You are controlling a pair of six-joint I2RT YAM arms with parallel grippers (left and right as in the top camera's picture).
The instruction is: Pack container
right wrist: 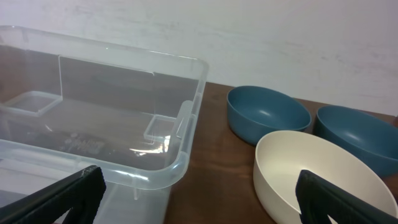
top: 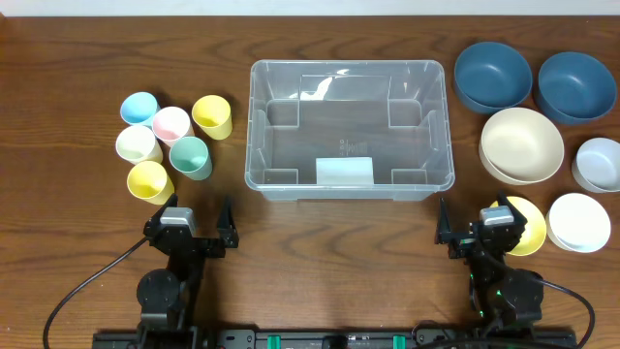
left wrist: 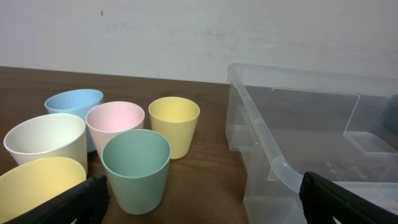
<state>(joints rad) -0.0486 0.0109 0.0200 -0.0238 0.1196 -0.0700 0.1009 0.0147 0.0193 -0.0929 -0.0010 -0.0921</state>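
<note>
The container [top: 254,126] is a large clear bin at the table's middle, with only its white label [top: 344,171] showing on the near wall. My left gripper [top: 199,215] stands open near the front edge, just below the container's left corner and in front of the cups. In the left wrist view the left gripper [left wrist: 202,202] has bare wood between its fingers, a green cup [left wrist: 137,169] by the left finger and the container [left wrist: 261,134] by the right. My right gripper [top: 475,218] is open too; in its wrist view [right wrist: 199,196] it faces the container's corner [right wrist: 186,149] and a cream bowl [right wrist: 311,168].
Several pastel cups [top: 171,124] cluster left of the container. Right of it sit two dark blue bowls [top: 493,76], the cream bowl [top: 521,144], a pale bowl [top: 598,163], a white bowl [top: 578,221] and a yellow bowl [top: 528,233] beside the right arm.
</note>
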